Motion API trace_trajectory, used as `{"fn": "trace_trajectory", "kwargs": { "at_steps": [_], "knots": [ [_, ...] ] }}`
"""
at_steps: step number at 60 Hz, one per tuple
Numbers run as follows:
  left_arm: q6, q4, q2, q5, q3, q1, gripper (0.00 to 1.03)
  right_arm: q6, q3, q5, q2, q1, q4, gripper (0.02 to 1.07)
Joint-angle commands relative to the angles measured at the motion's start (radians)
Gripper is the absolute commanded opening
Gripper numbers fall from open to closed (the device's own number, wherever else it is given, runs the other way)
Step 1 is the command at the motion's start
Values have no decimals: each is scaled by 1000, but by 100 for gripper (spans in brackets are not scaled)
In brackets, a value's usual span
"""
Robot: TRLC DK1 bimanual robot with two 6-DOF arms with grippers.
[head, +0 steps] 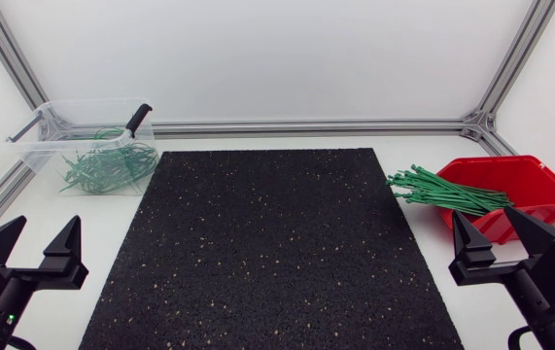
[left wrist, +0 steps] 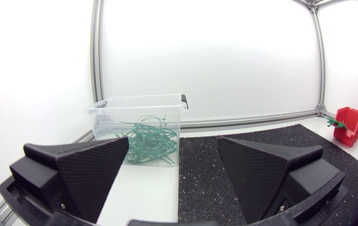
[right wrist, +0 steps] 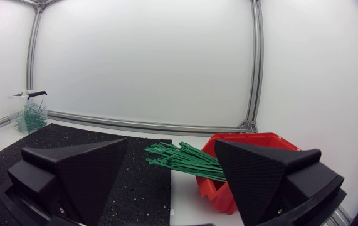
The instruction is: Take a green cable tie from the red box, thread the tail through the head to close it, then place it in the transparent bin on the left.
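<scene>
The left black wedge-fingered gripper and the right gripper sat spread and empty, near. Loose green cable ties fanned from the red plastic box, far right. Packed together, several might lift at once. The transparent plastic bin sat far left.

The right gripper has its wedge fingers wide apart, gripping nothing. The red box sits just ahead, partly hidden by one finger. Green cable ties jut over the box's rim toward the black mat beside it. Far from the box, a transparent bin holds what look like more green ties.
</scene>
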Motion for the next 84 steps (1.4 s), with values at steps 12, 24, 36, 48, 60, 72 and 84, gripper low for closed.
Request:
{"fn": "trace_trajectory", "kwargs": {
  "at_steps": [12, 24, 36, 48, 60, 72, 84],
  "knots": [
    [-11, -15, -6, 4, -39, 10, 99, -2, -17, 6, -11, 6, -7, 104],
    [-11, -15, -6, 4, -39, 10, 99, -4, -17, 6, -12, 2, -4, 104],
    [-11, -15, -6, 4, -41, 10, 99, -2, 32, 12, -12, -10, -27, 104],
    [-11, -15, -6, 4, -39, 9, 99, -2, 122, 37, -9, -14, -38, 104],
    [-11, -14, -6, 4, -39, 9, 99, -2, 266, 41, 96, -11, -86, 103],
    [-11, -14, -6, 4, -39, 9, 99, -2, 437, 56, 304, -10, -146, 103],
    [-11, -14, -6, 4, -41, 9, 99, -45, 641, 58, 535, -21, -290, 102]
  ]
}}
